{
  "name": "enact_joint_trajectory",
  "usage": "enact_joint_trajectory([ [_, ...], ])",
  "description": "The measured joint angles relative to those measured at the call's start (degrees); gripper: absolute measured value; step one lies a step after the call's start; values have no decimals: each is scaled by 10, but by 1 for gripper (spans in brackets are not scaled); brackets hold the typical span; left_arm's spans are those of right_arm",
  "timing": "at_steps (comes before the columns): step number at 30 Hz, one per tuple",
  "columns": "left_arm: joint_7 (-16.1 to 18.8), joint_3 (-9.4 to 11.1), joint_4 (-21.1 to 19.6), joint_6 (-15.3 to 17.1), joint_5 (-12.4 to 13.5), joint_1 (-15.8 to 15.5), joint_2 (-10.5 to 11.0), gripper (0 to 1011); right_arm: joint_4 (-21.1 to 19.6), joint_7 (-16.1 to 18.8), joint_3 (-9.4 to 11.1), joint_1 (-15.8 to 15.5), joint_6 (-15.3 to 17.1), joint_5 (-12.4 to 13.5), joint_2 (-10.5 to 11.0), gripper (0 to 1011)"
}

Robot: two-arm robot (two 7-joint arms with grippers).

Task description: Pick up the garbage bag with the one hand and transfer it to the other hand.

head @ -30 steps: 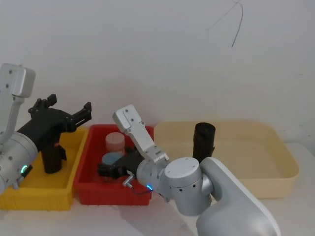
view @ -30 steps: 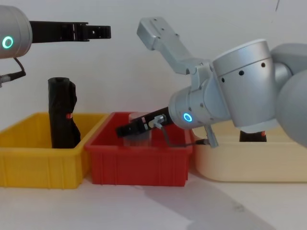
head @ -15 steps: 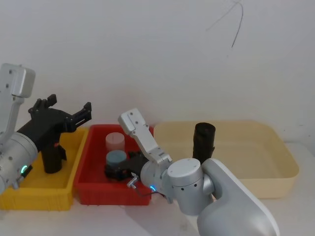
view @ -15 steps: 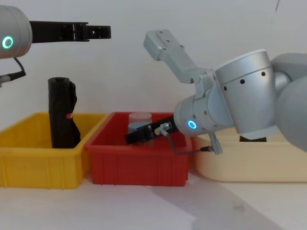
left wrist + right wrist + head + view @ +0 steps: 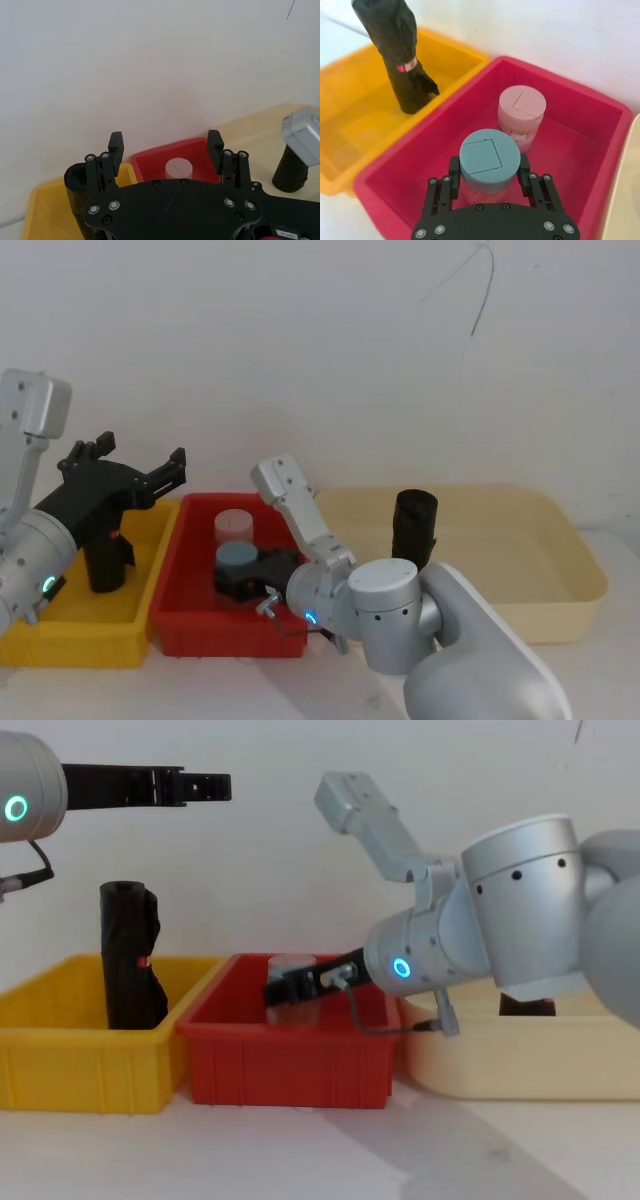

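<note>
Upright in the yellow bin [image 5: 70, 635] stands the garbage bag [image 5: 104, 558], its red label facing the red bin [image 5: 190, 625]. Above it hovers the left gripper [image 5: 205, 786], fingers spread apart and holding nothing, well clear of the roll's top. Meanwhile the right gripper [image 5: 487, 175] sits low in the red bin, its open fingers straddling a blue-lidded jar [image 5: 483, 161], beside a pink jar [image 5: 521, 116].

left claw [image 5: 200, 786] above garbage bag [image 5: 133, 956] | right claw [image 5: 285, 992] in red bin [image 5: 290, 1067], perhaps gripping a jar
</note>
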Motion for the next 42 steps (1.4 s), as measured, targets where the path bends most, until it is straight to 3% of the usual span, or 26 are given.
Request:
enact_joint_trajectory([
  [15, 0, 0, 0, 0, 0, 0, 0, 1001, -122, 6, 48, -37, 41, 46, 2, 663],
  [24, 0, 0, 0, 0, 0, 0, 0, 1001, -195, -4, 79, -53, 36, 51, 30, 663],
  [33, 0, 0, 0, 0, 0, 0, 0, 1000, -223, -20, 102, -58, 18, 41, 62, 663],
  [42, 0, 0, 0, 0, 0, 0, 0, 1001, -217, -36, 115, -52, -16, 20, 87, 663],
])
